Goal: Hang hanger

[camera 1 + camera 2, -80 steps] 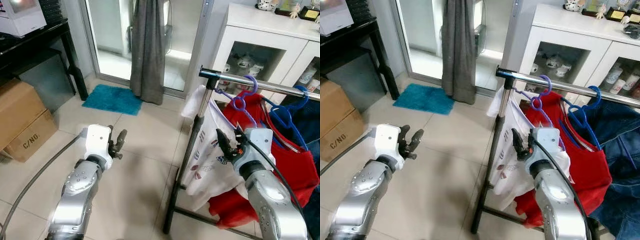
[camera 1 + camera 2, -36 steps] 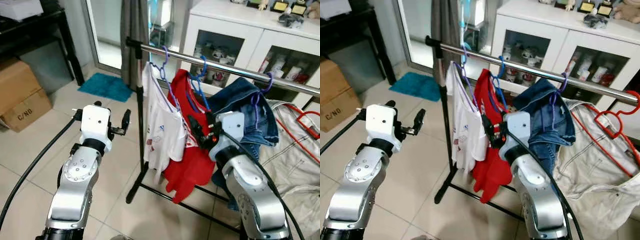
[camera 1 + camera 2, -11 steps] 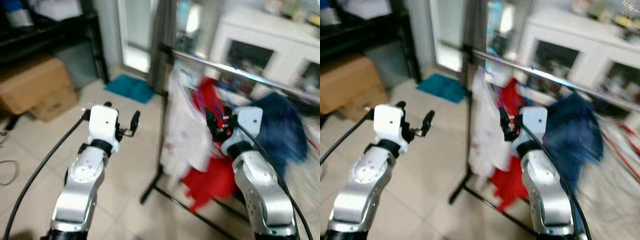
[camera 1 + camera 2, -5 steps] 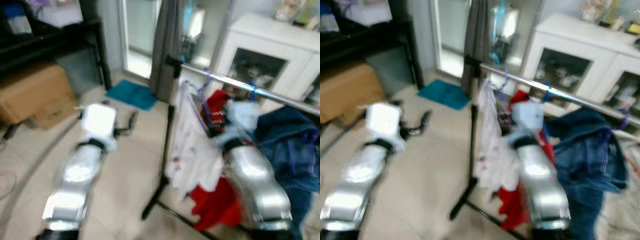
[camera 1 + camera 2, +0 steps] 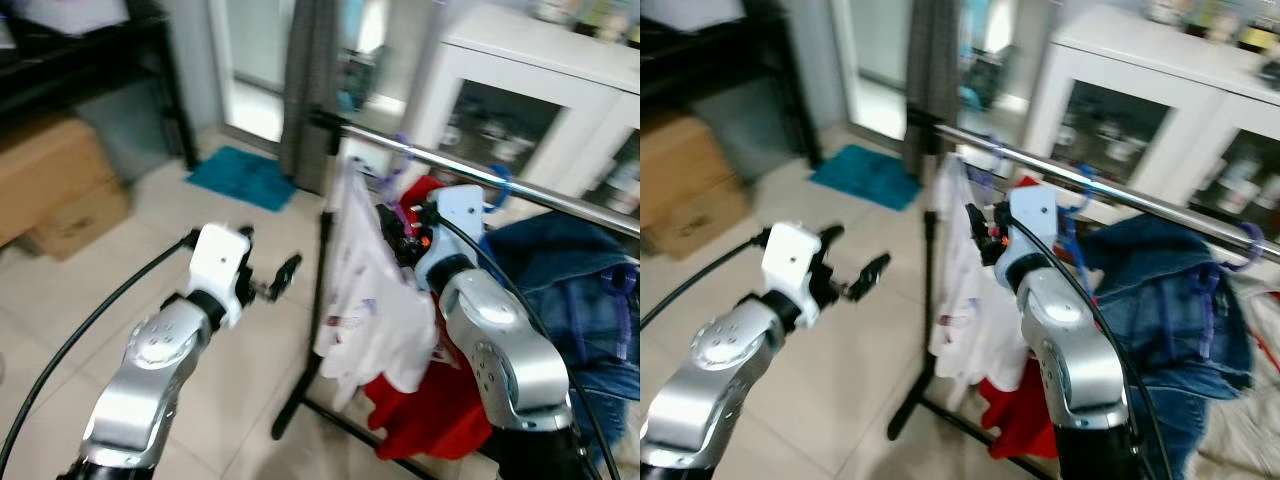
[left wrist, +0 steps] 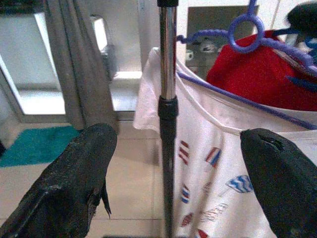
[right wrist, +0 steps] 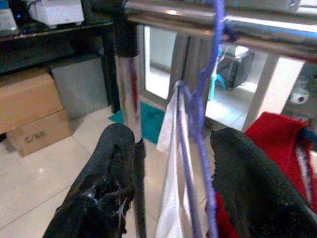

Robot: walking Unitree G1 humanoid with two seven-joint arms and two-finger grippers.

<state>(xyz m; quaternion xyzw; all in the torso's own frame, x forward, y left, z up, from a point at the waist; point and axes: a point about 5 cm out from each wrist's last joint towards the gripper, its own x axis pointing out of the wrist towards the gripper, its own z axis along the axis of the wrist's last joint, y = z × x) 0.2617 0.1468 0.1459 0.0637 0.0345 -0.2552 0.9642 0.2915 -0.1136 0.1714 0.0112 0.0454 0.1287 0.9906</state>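
Right gripper (image 7: 171,196), jaws wide, straddles the purple hanger (image 7: 200,124) on the rail (image 5: 480,175); left gripper (image 5: 275,282) idles, likewise open.

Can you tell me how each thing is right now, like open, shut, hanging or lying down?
Left gripper: open, empty.
Right gripper: open, its fingers either side of the purple hanger.
White shirt: hanging on the purple hanger.
Red shirt: hanging.
Jeans: hanging.
Cardboard box: closed, on the floor.

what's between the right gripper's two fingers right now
In the right wrist view, the purple hanger carrying the white shirt hangs between the open right gripper's fingers, untouched, below the rail.
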